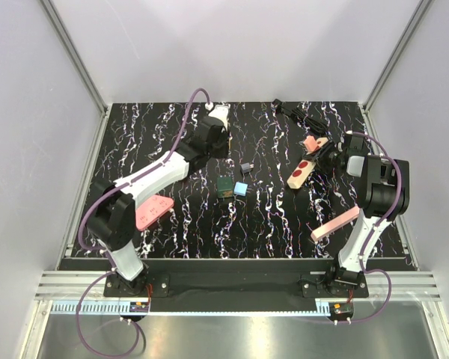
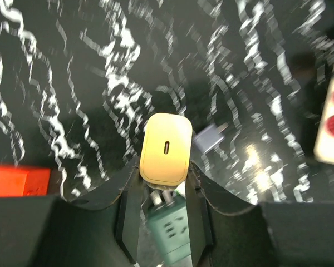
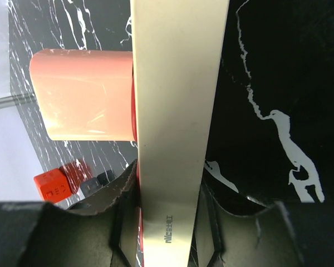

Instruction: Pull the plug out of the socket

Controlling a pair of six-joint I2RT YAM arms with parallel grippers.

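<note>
My right gripper (image 1: 331, 154) is shut on the socket (image 1: 302, 170), a long beige strip with red round outlets. In the right wrist view the socket (image 3: 178, 83) runs up between my right gripper's (image 3: 167, 192) fingers. A pink plug (image 3: 83, 94) sticks out of its red face. The top view shows that pink plug (image 1: 312, 141) at the strip's far end. My left gripper (image 1: 218, 114) is at the back middle, far from the socket. It is shut on a pale yellow-orange plug (image 2: 166, 147) whose metal prongs show beneath it, held above the table.
A green adapter (image 1: 224, 187), a blue cube (image 1: 241, 188) and a small grey adapter (image 1: 246, 167) lie mid-table. Flat pink bars lie at the left (image 1: 153, 212) and the right (image 1: 335, 224). Black cables (image 1: 303, 116) sit at the back right. A red block (image 2: 16, 181) lies nearby.
</note>
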